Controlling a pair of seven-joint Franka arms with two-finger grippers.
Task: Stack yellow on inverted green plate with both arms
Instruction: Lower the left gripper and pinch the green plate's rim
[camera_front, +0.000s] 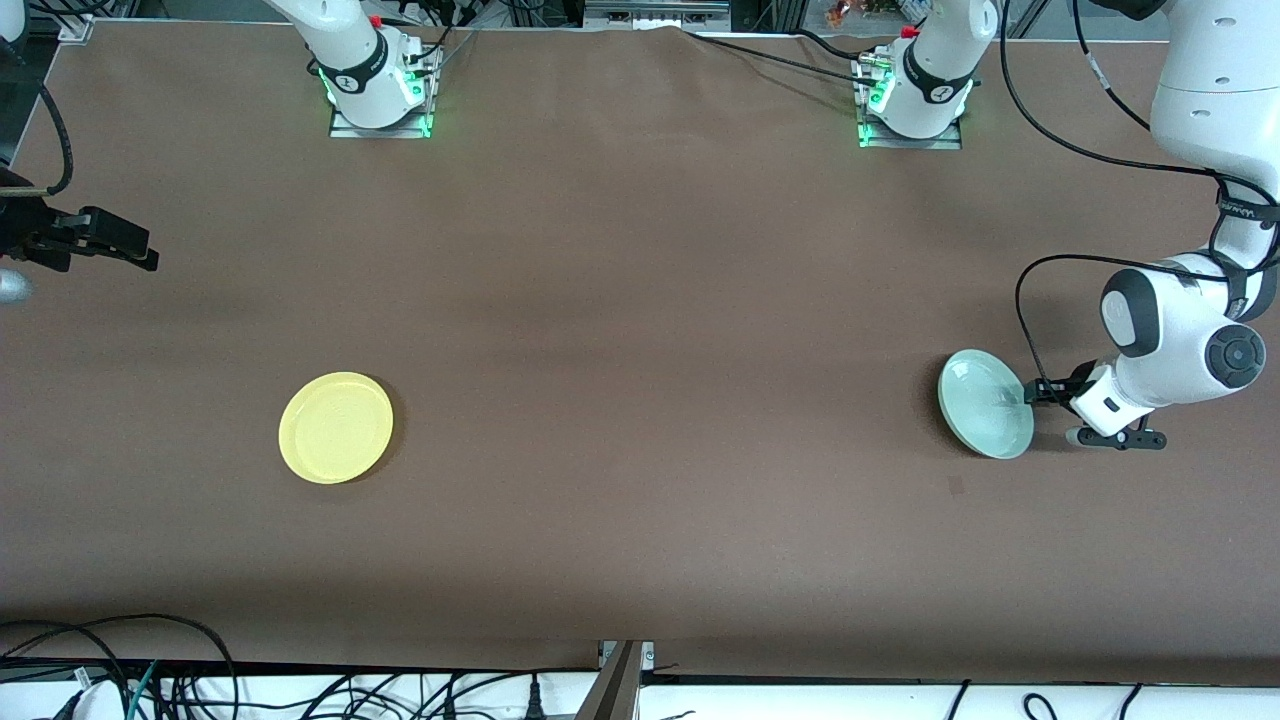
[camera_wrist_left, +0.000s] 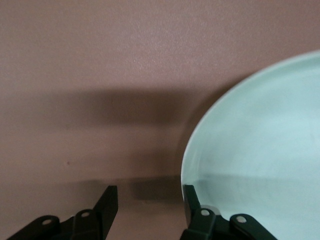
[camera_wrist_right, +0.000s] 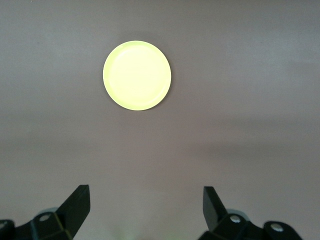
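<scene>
The yellow plate (camera_front: 336, 427) lies flat and upright on the brown table toward the right arm's end; it also shows in the right wrist view (camera_wrist_right: 137, 75). The pale green plate (camera_front: 985, 403) is tilted up off the table toward the left arm's end, its hollow face showing. My left gripper (camera_front: 1038, 392) is low beside it and open, and in the left wrist view (camera_wrist_left: 148, 201) one finger (camera_wrist_left: 190, 200) touches the plate's rim (camera_wrist_left: 240, 150). My right gripper (camera_front: 148, 256) is open and empty, up in the air at the right arm's end, with its jaws wide apart in its wrist view (camera_wrist_right: 145, 202).
The brown table cloth (camera_front: 640, 300) covers the whole table. Both arm bases (camera_front: 375, 85) stand along the edge farthest from the front camera. Cables (camera_front: 120, 670) hang below the near edge.
</scene>
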